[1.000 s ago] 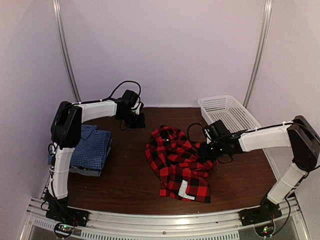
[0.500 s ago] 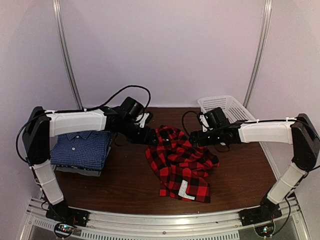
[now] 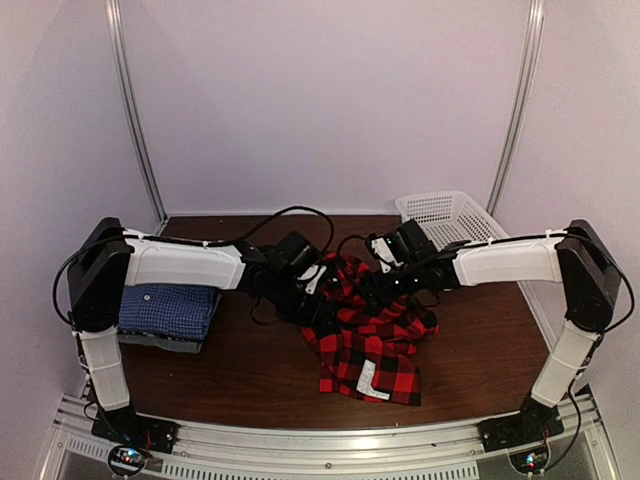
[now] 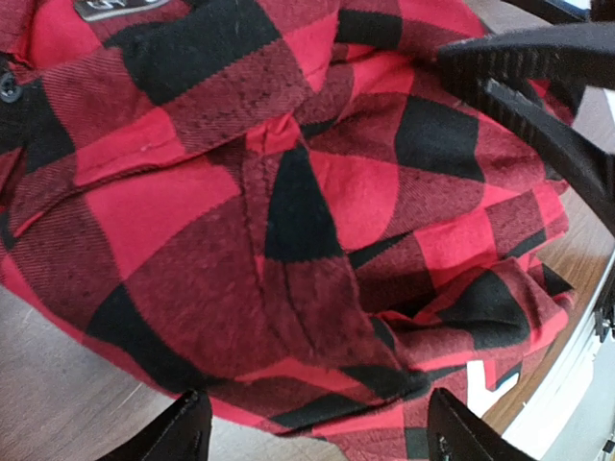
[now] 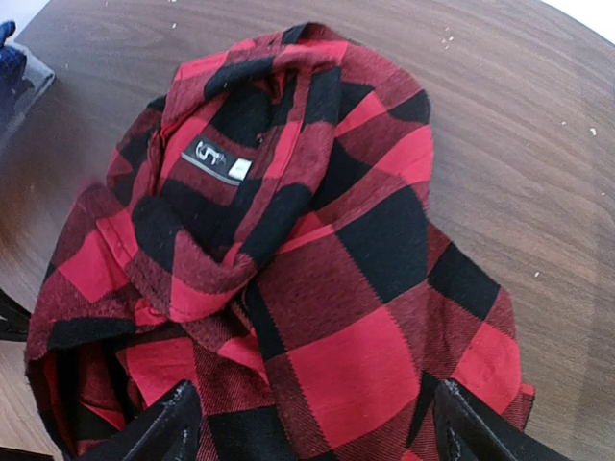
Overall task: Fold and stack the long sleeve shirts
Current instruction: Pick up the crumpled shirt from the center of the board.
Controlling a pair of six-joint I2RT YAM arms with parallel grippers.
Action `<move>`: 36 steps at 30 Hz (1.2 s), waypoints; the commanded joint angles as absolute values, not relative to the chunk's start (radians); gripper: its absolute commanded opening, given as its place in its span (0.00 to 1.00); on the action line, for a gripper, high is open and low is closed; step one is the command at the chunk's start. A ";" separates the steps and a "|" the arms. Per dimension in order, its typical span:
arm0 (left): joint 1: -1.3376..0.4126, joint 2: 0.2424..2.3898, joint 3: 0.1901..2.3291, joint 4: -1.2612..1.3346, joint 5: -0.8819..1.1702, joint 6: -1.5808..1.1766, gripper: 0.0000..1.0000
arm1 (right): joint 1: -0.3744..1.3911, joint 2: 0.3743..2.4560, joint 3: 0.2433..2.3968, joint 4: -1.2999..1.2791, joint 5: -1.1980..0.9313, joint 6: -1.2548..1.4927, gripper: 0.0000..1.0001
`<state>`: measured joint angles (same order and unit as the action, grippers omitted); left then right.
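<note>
A crumpled red-and-black plaid shirt (image 3: 365, 345) lies in a heap at the middle of the table, its collar label (image 5: 216, 161) facing up. My left gripper (image 3: 322, 305) hangs open over the heap's left edge, jaws wide with cloth (image 4: 288, 192) below them and nothing held. My right gripper (image 3: 378, 288) hangs open over the upper right of the heap (image 5: 327, 288), also holding nothing. The two grippers are close together. A folded blue checked shirt (image 3: 168, 310) rests on a folded grey one (image 3: 160, 343) at the left.
A white mesh basket (image 3: 455, 215) stands at the back right corner. The right gripper's black fingers (image 4: 538, 86) show in the left wrist view's top right. Brown tabletop (image 3: 480, 335) surrounds the heap, and pale walls close in the sides and back.
Both arms have swung inward from the sides and now meet over the plaid shirt. Both grippers have opened wide. The plaid shirt and the folded stack have not moved.
</note>
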<state>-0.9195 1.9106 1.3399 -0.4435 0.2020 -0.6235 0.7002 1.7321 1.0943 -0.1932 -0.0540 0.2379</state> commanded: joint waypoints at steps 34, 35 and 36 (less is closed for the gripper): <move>-0.948 1.946 1.452 -0.459 0.029 -0.676 0.86 | 0.711 1.750 1.158 -0.237 -0.011 0.247 0.01; -0.948 1.952 1.457 -0.461 0.021 -0.679 0.87 | 0.711 1.749 1.160 -0.240 -0.009 0.246 0.01; -0.947 1.960 1.464 -0.465 0.016 -0.679 0.87 | 0.712 1.748 1.161 -0.242 -0.009 0.247 0.01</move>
